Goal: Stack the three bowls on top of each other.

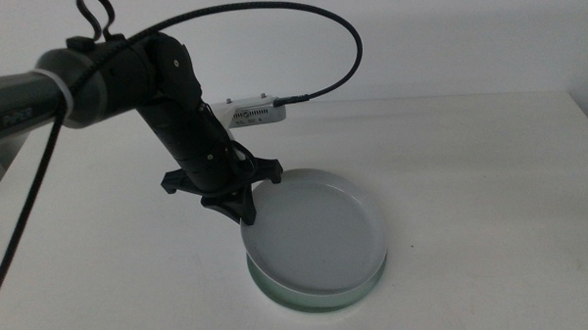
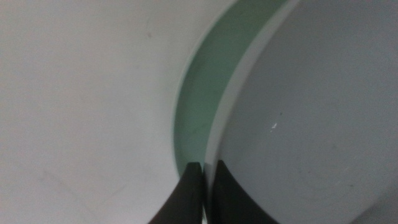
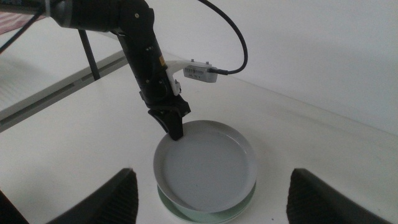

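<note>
Jaws of your left gripper (image 1: 247, 218) are pinched narrow on the near-left rim of the grey-blue bowl (image 1: 316, 233), one dark finger inside the rim and one outside, as the left wrist view shows (image 2: 204, 180). From the middle view you see the left arm (image 1: 169, 86) reaching in from the left and angling down to that rim. You find the grey-blue bowl held just above the mint green bowl (image 1: 279, 288), whose edge peeks out beneath it along the front and left; in the left wrist view a crescent of green (image 2: 205, 106) shows just outside the grey rim (image 2: 236, 118). The mint green bowl rests on the white desk (image 1: 491, 178), a little to the right of its centre. You cannot make out a white bowl as a separate dish in any view. A small white box with a black cable (image 1: 258, 112) is mounted on the left arm's wrist. Your right gripper (image 3: 208, 199) hangs back above the near side of the desk, its jaws spread wide and holding nothing, looking toward the bowls (image 3: 205, 165).
</note>
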